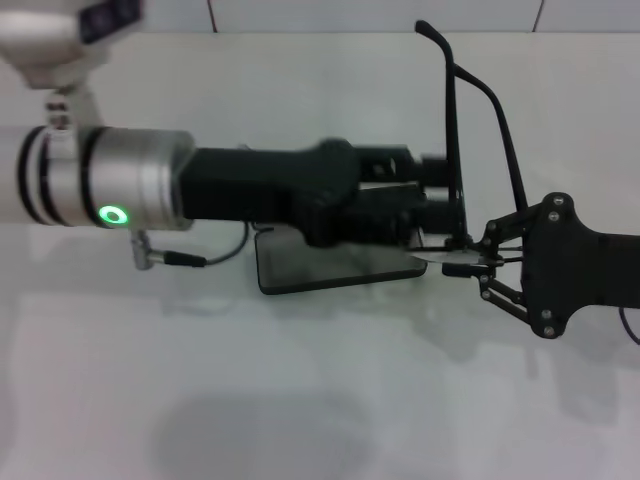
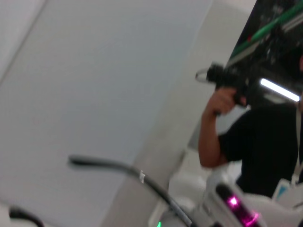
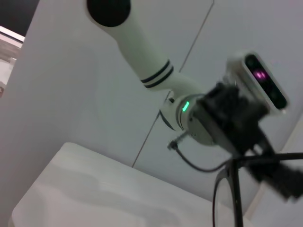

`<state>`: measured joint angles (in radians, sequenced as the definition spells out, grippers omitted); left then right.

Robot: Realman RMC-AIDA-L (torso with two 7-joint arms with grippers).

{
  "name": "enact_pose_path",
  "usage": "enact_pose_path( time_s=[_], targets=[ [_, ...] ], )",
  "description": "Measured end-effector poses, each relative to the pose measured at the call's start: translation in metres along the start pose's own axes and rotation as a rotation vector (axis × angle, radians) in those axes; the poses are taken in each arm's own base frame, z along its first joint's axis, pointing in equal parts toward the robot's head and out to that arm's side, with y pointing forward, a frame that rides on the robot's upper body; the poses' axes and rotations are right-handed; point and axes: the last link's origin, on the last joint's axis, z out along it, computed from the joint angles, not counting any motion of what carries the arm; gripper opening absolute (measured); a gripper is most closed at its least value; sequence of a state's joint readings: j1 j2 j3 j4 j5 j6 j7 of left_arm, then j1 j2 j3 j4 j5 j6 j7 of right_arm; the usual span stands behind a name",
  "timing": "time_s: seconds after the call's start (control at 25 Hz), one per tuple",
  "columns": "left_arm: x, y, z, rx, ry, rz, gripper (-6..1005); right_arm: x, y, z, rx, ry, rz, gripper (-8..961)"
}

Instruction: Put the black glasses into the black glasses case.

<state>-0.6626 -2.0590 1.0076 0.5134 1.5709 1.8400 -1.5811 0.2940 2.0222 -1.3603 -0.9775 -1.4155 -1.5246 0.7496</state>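
Head view, near to far: bare white table (image 1: pixel 300 400). Above it the right gripper (image 1: pixel 470 262), jaws pinched on the lens edge of the black glasses (image 1: pixel 462 150). Left gripper (image 1: pixel 440 190) reaches across from the left, fingers open at a temple arm; glasses held in the air by the right gripper, temple arms pointing away. The left arm hides most of the black glasses case (image 1: pixel 330 268), lying on the table beneath. Beyond, a white tiled wall (image 1: pixel 380 15). Left wrist view: a person (image 2: pixel 265 142) stands in the room.
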Motion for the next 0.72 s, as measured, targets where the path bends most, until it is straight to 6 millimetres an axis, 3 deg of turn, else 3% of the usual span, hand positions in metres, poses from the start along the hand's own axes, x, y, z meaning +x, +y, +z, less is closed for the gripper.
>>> enact_pose_path(
  time_s=[0.28,0.56,0.72],
  targets=[
    [-0.002,-0.002,0.006,-0.001,-0.032,-0.034,668,-0.001,0.0,0.003,-0.016,-0.002,-0.01,104],
    [0.009,-0.005,-0.034,0.141,0.164,0.037,667,0.003,0.003,0.002,-0.015,0.009,0.005,103],
    [0.008,0.002,-0.034,0.099,0.17,0.043,667,0.005,0.003,0.002,-0.011,0.013,0.01,103]
  ],
)
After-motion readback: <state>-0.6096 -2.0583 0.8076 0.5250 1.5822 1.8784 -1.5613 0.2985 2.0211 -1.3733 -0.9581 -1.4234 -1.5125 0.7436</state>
